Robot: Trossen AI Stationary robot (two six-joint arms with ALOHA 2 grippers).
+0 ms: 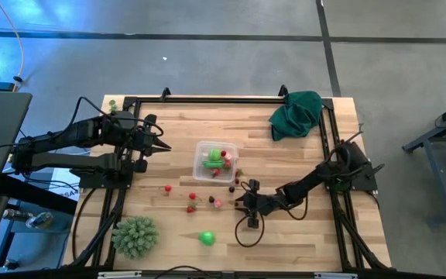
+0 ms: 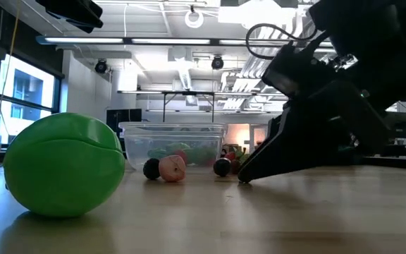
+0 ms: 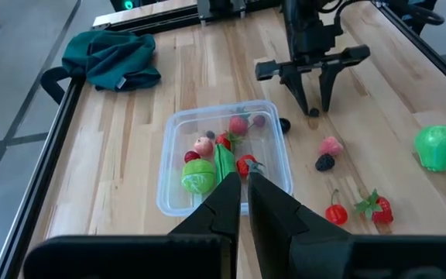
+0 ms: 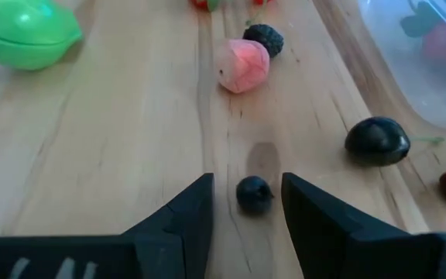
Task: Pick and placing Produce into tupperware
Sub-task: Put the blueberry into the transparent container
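Tupperware point(image 1: 216, 160) at the centre of the high view already holds several red and green pieces, while loose produce dots the surface just below it, so the job looks partly done. The right pincer point(image 1: 245, 203) sits low beside those strays; the left pincer point(image 1: 161, 146) waits at middle left.

Low view: the clear tub stands centre, a pink fruit point(image 2: 172, 168) just in front.

Left wrist view: fingers pressed together above the tub, holding nothing.

Right wrist view: fingers half apart, straddling a small dark berry point(image 4: 254, 193) at lower centre, not yet touching it.
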